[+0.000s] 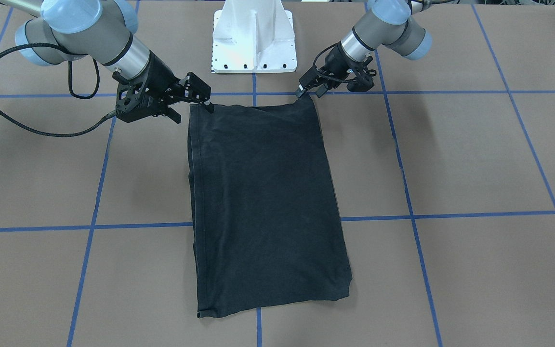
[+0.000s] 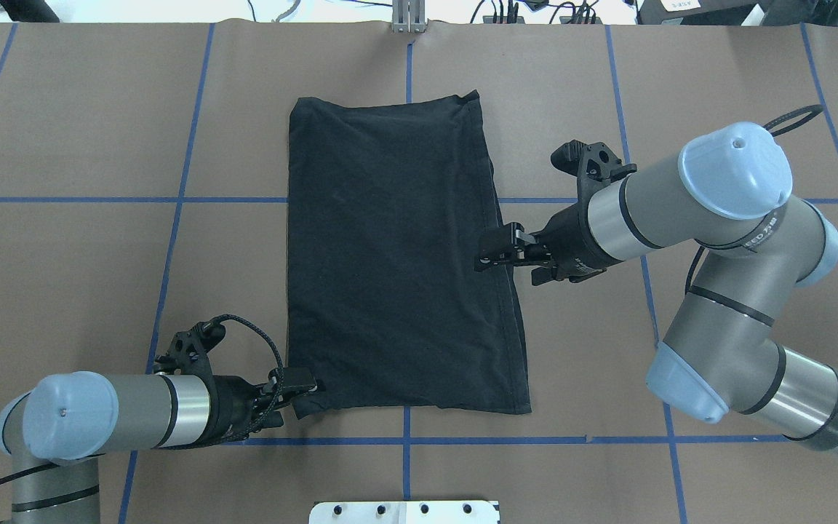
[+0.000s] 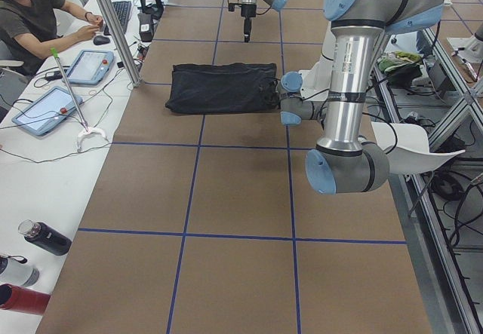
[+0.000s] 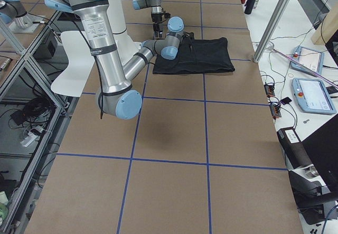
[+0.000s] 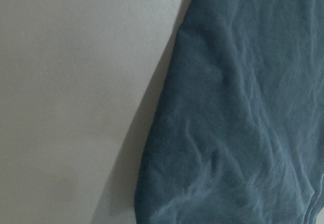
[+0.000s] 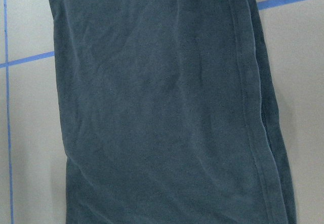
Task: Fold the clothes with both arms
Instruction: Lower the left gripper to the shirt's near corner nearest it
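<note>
Left gripper (image 1: pixel 302 90): lay low and level at a robot-side corner of the T-shirt (image 2: pixel 397 255), hold impossible to tell. Right gripper (image 2: pixel 488 256): hovered tilted down over its right edge, jaws open, empty.

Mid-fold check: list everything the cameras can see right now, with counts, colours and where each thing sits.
T-shirt: one, black, folded into a long rectangle at table centre.
Table: one, brown with a blue tape grid.
Base plate: one, white, at the robot's table edge.
Tablets: two, blue-grey, on the white side bench.
Bottles: at least two, black and red, on the same bench.
Person: one, dark shirt, seated at the bench.
Left gripper: one, black, at the shirt's near-left corner.
Right gripper: one, black, by the shirt's right edge.
</note>
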`<state>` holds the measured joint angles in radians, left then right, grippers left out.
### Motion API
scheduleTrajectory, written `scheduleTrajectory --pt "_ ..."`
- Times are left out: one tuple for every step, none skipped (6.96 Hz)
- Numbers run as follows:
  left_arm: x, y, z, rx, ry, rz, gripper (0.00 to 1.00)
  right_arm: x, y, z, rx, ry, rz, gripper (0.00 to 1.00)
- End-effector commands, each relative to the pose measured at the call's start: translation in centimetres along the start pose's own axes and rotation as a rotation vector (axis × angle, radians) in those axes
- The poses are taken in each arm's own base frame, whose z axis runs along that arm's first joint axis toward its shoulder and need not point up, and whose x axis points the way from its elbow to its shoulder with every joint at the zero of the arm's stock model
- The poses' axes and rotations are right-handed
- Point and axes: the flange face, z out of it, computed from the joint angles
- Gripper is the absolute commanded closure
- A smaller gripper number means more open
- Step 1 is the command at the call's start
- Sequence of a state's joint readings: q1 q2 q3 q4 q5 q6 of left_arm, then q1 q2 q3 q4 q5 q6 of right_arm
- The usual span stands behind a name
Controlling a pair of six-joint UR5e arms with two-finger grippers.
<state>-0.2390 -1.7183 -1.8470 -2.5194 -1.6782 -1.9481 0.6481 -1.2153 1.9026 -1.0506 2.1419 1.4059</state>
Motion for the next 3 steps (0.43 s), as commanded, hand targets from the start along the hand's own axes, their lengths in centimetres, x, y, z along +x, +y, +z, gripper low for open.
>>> scheduleTrajectory --pt "0.57 1.01 1.25 -0.001 -0.028 0.001 0.07 -0.05 0.00 -0.07 0.000 -0.001 -0.001 0.00" --pt "0.39 1.01 1.51 0.001 -0.039 0.000 0.11 -0.06 0.06 -0.01 -0.002 -0.001 -0.002 0.00" --pt "0.22 0.91 1.67 0.004 -0.042 0.000 0.14 -0.06 0.06 -0.01 -0.002 -0.001 0.000 0.00"
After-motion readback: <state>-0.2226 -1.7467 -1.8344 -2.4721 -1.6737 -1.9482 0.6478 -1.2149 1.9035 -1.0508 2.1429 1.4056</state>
